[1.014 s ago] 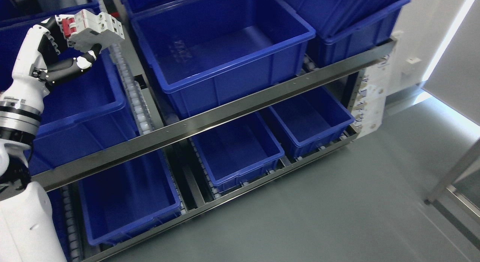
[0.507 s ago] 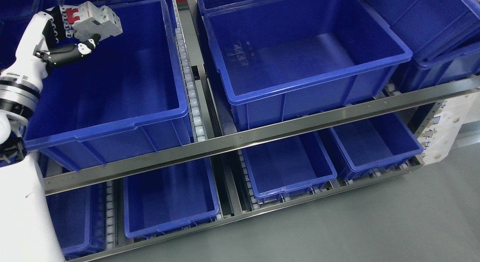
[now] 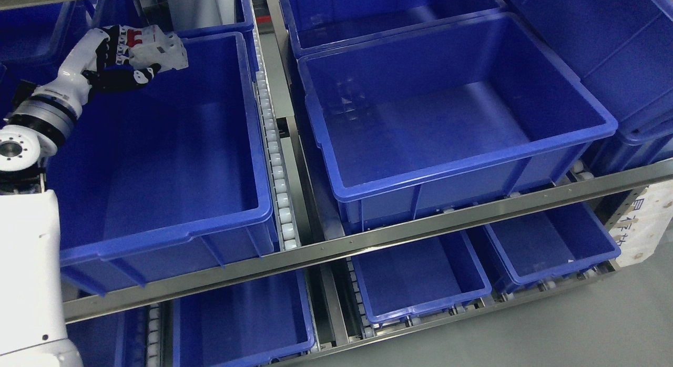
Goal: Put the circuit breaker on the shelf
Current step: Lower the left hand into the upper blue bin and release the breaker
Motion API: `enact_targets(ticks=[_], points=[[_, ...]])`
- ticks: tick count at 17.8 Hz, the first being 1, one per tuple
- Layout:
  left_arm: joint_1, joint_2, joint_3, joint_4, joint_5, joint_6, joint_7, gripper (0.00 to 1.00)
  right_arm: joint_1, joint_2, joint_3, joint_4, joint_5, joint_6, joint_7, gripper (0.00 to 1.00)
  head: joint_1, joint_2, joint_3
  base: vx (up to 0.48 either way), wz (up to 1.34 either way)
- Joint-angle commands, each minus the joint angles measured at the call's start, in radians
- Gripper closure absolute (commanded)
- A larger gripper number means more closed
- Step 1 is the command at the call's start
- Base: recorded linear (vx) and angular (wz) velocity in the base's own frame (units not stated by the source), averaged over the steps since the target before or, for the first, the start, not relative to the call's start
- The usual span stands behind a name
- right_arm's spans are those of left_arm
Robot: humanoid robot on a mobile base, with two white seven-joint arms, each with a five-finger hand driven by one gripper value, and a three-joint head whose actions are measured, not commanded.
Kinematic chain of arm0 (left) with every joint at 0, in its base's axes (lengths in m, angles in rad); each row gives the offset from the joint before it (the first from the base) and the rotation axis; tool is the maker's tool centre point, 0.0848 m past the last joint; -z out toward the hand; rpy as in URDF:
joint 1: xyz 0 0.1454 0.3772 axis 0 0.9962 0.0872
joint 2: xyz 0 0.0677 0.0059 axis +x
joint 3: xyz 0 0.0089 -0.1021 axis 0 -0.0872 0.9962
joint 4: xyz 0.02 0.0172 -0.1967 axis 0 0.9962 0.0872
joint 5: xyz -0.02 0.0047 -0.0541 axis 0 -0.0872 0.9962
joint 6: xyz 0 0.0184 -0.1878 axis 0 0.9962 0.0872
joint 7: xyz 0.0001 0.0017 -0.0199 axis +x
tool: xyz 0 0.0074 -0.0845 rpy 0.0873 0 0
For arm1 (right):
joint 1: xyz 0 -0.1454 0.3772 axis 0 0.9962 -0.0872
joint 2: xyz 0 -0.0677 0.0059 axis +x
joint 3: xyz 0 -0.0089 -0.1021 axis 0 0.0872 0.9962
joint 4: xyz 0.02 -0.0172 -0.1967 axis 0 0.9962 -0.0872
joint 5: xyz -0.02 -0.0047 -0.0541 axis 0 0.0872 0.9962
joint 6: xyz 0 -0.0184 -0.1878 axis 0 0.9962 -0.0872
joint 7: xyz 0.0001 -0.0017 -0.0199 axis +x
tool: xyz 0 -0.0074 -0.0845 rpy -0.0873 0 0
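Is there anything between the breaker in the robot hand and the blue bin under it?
Nothing visible. The left robot hand holds the breaker above the far left corner of the big bin. The bin is open on top, and the part of its inside that shows looks bare.

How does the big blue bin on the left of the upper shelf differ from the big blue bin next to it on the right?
The left bin has the left hand holding a circuit breaker above its far corner; nothing hangs over the right bin. The left bin reaches nearer to the shelf's front rail than the right bin. The right bin's floor shows bright reflections; the left bin's floor looks darker. Both are blue, open-topped and empty inside.
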Motion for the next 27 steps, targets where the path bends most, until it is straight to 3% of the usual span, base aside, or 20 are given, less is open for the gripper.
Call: enact_targets(ticks=[1,4,11,12,13,17,19,21,23,27], points=[[-0.053,0.162,-0.246,0.285,-0.038,0.005,-0.042,0.84,0.000,-0.017,0.020,0.000,0.000,0.165,0.001,0.00,0.0000,0.000,0.000,0.203,-0.05],[-0.074,0.149,-0.351,0.286,-0.046,0.017,-0.056,0.84,0.000,-0.017,0.020,0.000,0.000,0.165,0.001,0.00,0.0000,0.000,0.000,0.143,-0.01],[-0.085,0.142,-0.355,0.283,-0.044,0.019,-0.056,0.79,0.000,-0.017,0.020,0.000,0.000,0.165,0.001,0.00,0.0000,0.000,0.000,0.036,0.00],[-0.089,0.142,-0.355,0.283,-0.044,0.017,-0.053,0.74,0.000,-0.017,0.020,0.000,0.000,0.165,0.001,0.00,0.0000,0.000,0.000,-0.058,-0.01],[-0.094,0.142,-0.355,0.283,-0.044,0.016,-0.051,0.62,0.000,-0.017,0.020,0.000,0.000,0.165,0.001,0.00,0.0000,0.000,0.000,-0.052,0.00],[-0.112,0.142,-0.345,0.285,-0.044,0.016,-0.048,0.41,0.000,-0.017,0.020,0.000,0.000,0.165,0.001,0.00,0.0000,0.000,0.000,-0.066,0.00],[-0.140,0.142,-0.343,0.286,-0.044,0.017,-0.046,0.20,0.000,-0.017,0.020,0.002,0.000,0.165,0.001,0.00,0.0000,0.000,0.000,-0.071,0.00],[-0.174,0.140,-0.331,0.286,-0.043,0.017,-0.045,0.11,0.000,-0.017,0.020,0.000,0.000,0.165,0.001,0.00,0.0000,0.000,0.000,-0.070,0.00],[-0.191,0.125,-0.253,0.285,-0.035,0.014,-0.036,0.01,0.000,-0.017,0.020,0.000,0.000,0.165,0.001,0.00,0.0000,0.000,0.000,-0.064,0.00],[-0.192,-0.070,0.177,0.280,-0.012,-0.038,0.169,0.00,0.000,-0.017,0.020,0.000,0.000,0.165,0.001,0.00,0.0000,0.000,0.000,-0.084,0.00]])
